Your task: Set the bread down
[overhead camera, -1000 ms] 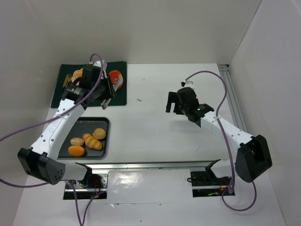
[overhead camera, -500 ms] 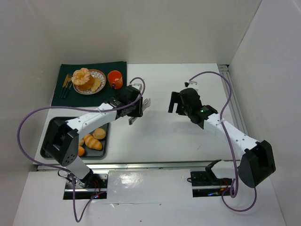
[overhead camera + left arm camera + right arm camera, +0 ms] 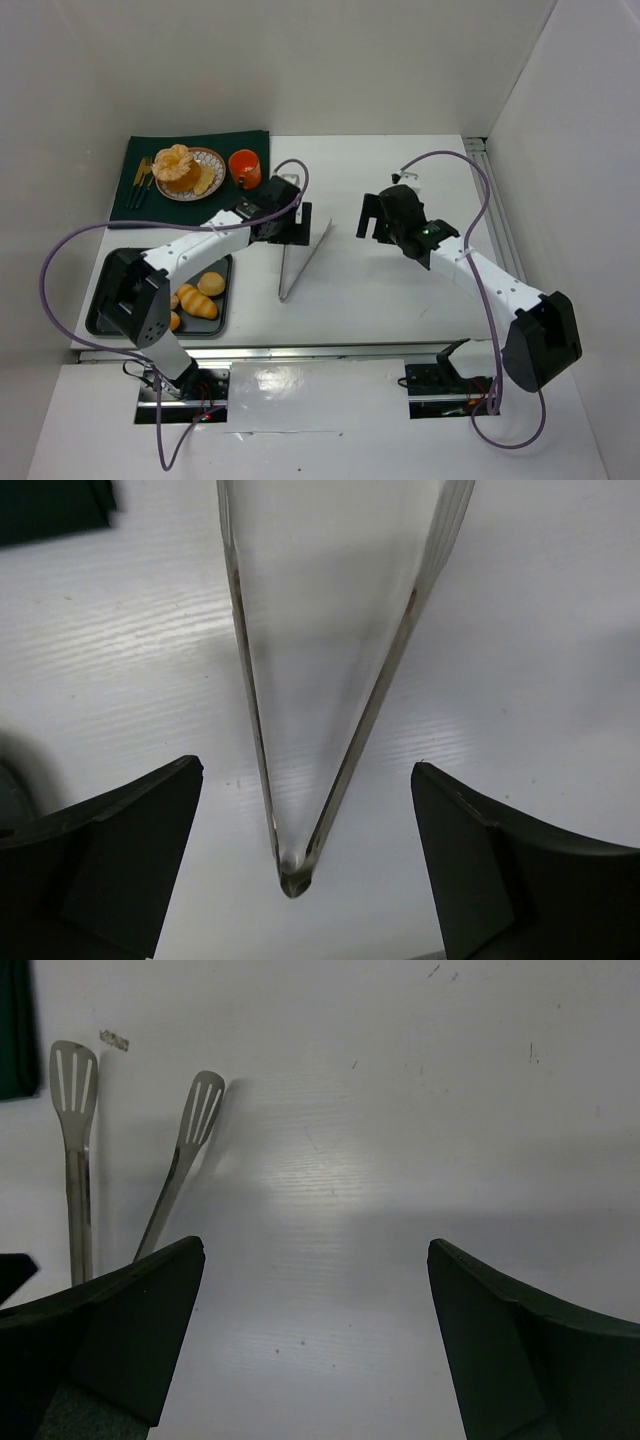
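Two bread pieces (image 3: 178, 163) lie on a patterned plate (image 3: 216, 160) on the green mat at the back left. Several more bread rolls (image 3: 205, 287) sit in the dark tray (image 3: 207, 264) at the front left. Metal tongs (image 3: 307, 260) lie loose mid-table. Their hinge end (image 3: 290, 875) shows between the fingers of my left gripper (image 3: 294, 226), which is open and does not touch them. My right gripper (image 3: 376, 220) hovers open and empty to the right, and its wrist view shows the slotted tips of the tongs (image 3: 203, 1100).
An orange cup (image 3: 245, 167) stands beside the plate on the green mat (image 3: 250, 200). Cutlery (image 3: 140, 180) lies at the mat's left side. A rail (image 3: 495, 215) runs along the table's right edge. My left arm crosses over part of the tray.
My left arm swung from the plate to mid-table carrying the tongs. Its gripper then opened and let them go. The right arm barely moved.
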